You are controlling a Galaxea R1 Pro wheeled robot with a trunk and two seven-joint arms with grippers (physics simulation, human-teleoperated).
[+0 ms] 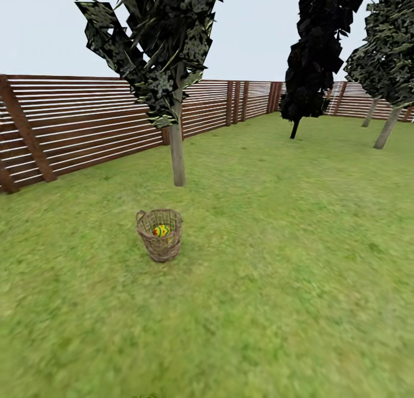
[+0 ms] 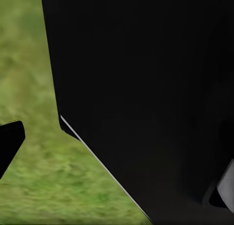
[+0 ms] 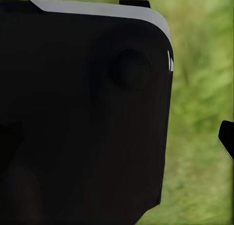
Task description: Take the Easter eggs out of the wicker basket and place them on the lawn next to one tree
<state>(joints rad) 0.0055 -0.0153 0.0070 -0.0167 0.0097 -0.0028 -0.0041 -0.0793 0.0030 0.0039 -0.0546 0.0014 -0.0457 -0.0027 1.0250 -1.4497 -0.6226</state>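
The wicker basket [image 1: 161, 247] stands upright on the lawn [image 1: 276, 271], left of the middle of the head view. Over its rim I see one yellow Easter egg [image 1: 161, 230] with blue and red marks; whatever else lies inside is hidden by the weave. A tree [image 1: 177, 156] with a pale straight trunk rises just behind the basket. In the left wrist view a single dark fingertip [image 2: 9, 139] hangs over grass beside a large black robot body. The right wrist view has a dark fingertip [image 3: 227, 137] at its edge, also over grass.
A brown slatted fence [image 1: 75, 127] runs along the left and back of the garden. A slim all-black tree [image 1: 316, 53] stands far back, and a pale-trunked tree [image 1: 386, 127] at the far right. Grass stretches wide on every side of the basket.
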